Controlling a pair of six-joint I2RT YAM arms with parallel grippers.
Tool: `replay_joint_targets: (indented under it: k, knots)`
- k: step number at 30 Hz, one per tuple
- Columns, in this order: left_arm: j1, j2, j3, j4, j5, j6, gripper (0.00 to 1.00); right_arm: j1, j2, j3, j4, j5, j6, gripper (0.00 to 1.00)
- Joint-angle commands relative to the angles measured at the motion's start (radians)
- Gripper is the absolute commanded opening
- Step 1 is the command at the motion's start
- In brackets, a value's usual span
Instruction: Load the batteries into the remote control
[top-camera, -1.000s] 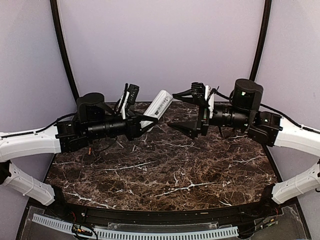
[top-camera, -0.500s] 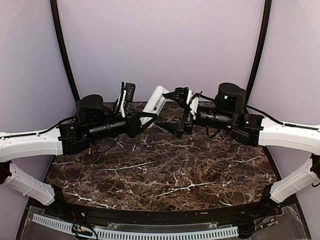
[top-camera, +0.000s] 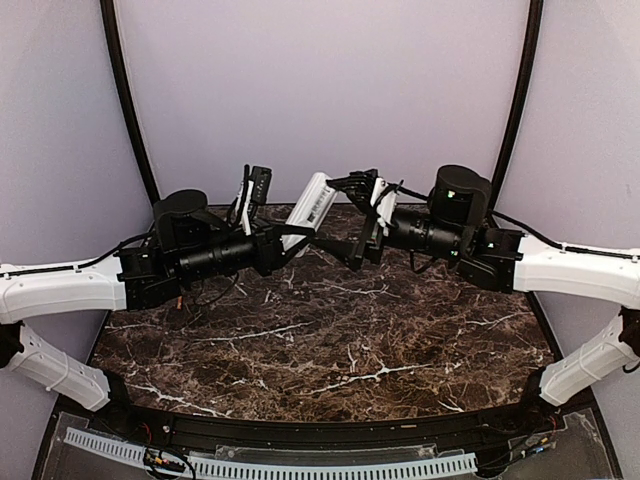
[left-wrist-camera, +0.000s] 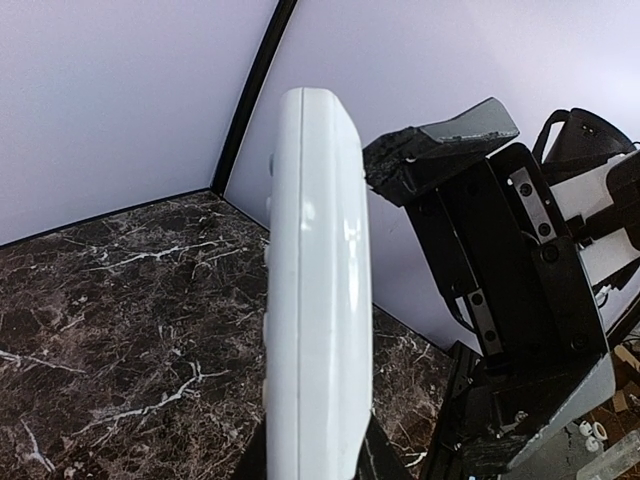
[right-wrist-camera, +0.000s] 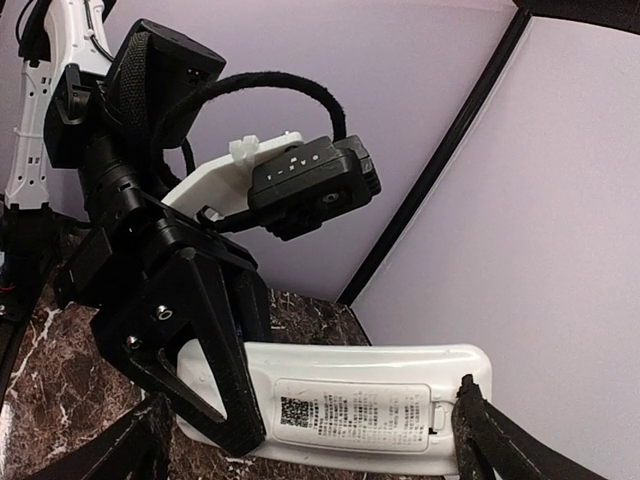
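Left claw (top-camera: 290, 240) is clamping the lower end of the remote control (top-camera: 312, 205) and holding it in the air over the back of the counter (top-camera: 330, 340). The free end is tilting up toward the rear wall. Right claw (top-camera: 342, 218) is standing wide open and gripping nothing. It's bracketing that free end, with no contact that I can make out.

The right wrist view is showing the back face, with the battery door (right-wrist-camera: 355, 412) apparently in place. No batteries are showing in any view. My read: the door is coming off first.

Doing it well:
- The remote is being held at one end only, so it's a long lever. Any push should be going along its length, toward the left claw, not across it.
- One right fingertip should be landing on the small notch (right-wrist-camera: 434, 417) at the door's end, not on the label.
- The shell is looking slick, so the contact should be going on slow and square.

Materials:
- Remote: glossy white hard plastic, slim, with rounded edges and a slightly bowed side profile.
- Door: a flat rounded rectangle carrying a printed code square and fine text.
- Claw fingers (right-wrist-camera: 215, 375): matte black, angular, open triangular frames.
- Counter: dark brown marble pattern with white veining.
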Motion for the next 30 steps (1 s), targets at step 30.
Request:
replay_joint_targets:
  k: [30]
  knots:
    - [0.023,0.045,0.049,-0.125,-0.109,-0.017,0.0,-0.066,0.116,0.045,-0.093,-0.084,0.109,0.83]
